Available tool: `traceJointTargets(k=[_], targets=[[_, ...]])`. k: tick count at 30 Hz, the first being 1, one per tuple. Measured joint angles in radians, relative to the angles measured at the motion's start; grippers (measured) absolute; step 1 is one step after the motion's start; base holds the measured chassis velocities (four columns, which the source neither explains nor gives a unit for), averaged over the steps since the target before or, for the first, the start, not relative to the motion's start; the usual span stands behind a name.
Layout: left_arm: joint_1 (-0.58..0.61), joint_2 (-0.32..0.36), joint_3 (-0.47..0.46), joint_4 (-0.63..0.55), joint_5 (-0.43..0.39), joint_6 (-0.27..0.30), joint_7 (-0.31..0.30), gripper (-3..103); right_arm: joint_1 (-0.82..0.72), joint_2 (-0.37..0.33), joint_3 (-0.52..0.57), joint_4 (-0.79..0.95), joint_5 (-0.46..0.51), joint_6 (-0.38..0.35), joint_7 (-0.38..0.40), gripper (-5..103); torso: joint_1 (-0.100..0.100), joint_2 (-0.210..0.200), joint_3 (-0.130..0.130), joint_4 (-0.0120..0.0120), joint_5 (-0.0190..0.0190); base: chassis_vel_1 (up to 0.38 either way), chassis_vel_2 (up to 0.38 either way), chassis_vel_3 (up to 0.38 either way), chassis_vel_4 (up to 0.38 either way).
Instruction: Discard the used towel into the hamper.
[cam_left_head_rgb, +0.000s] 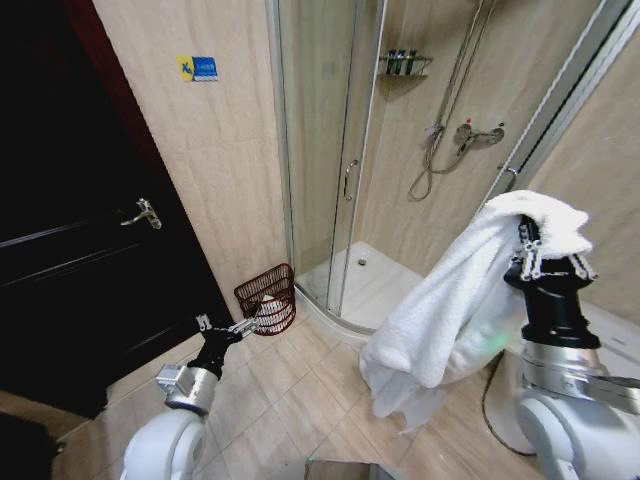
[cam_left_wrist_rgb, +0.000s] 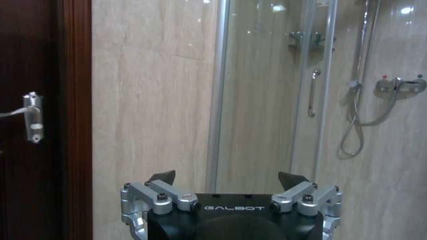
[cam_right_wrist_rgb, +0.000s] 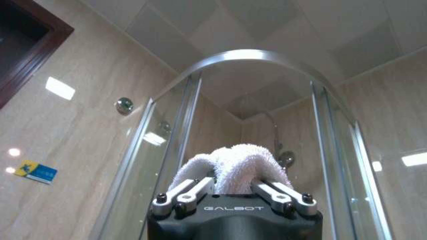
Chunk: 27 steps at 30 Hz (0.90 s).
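A white towel (cam_left_head_rgb: 450, 300) hangs from my right gripper (cam_left_head_rgb: 545, 248), which is raised at the right and shut on the towel's upper end. The cloth drapes down and to the left, almost to the floor. In the right wrist view, a fold of the towel (cam_right_wrist_rgb: 233, 162) bulges between the closed fingers of the right gripper (cam_right_wrist_rgb: 233, 186). The hamper (cam_left_head_rgb: 268, 296), a dark reddish-brown wire basket, stands on the floor by the wall beside the shower. My left gripper (cam_left_head_rgb: 228, 325) is held level in the air, well above the floor and away from the hamper. The left gripper (cam_left_wrist_rgb: 230, 180) is open with nothing between its fingers.
A dark wooden door (cam_left_head_rgb: 70, 270) with a metal handle (cam_left_head_rgb: 145, 213) fills the left. A curved glass shower enclosure (cam_left_head_rgb: 330, 150) with a raised white tray (cam_left_head_rgb: 375, 285) lies ahead. Beige floor tiles (cam_left_head_rgb: 300, 400) stretch between both arms. A dark cable (cam_left_head_rgb: 490, 395) lies near the right arm.
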Motion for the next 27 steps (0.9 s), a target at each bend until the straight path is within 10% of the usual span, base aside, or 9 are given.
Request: traceJointTargets(k=[27], targets=[[0.000,0.000,0.000,0.000,0.000,0.000,0.000,100,0.002,-0.007,0.013,0.000,0.015,0.008,-0.004,8,0.000,0.000,0.000,0.0002,-0.0004,0.090,0.084,0.084,0.086]])
